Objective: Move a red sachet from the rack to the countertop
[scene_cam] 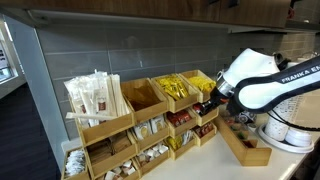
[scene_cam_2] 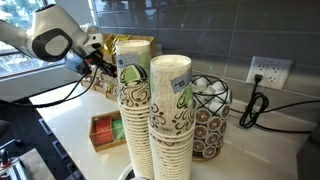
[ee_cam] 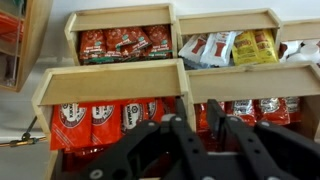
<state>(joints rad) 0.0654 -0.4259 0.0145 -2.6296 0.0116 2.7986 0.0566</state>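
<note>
Close against the front of the rack point(ee_cam: 110, 82), my gripper point(ee_cam: 207, 135) hangs at the middle tier, its black fingers point(ee_cam: 178, 135) spread apart with a clear gap between them. Nothing is pinched as far as the wrist view shows. Through that gap, and along the compartment beside it, I look straight at a row of red sachets point(ee_cam: 95, 122) standing on edge behind the wooden lip. More red ones fill the box beyond, with yellow packets point(ee_cam: 252, 45) further along that row.

In both exterior views my arm reaches in toward the end of the rack point(scene_cam: 108, 128), with the gripper point(scene_cam: 205, 100) right at the compartment fronts. I cannot tell from there whether a fingertip touches any packet.

By my reckoning the task is barely started. The approach is made and the target is lined up, but every sachet I can see sits inside the rack. The pale countertop point(scene_cam: 200, 165) shows no sachet laid on it. What remains is nearly all of it: closing on one packet, drawing it out over the lip, carrying it clear, and setting it down on the counter.
</note>
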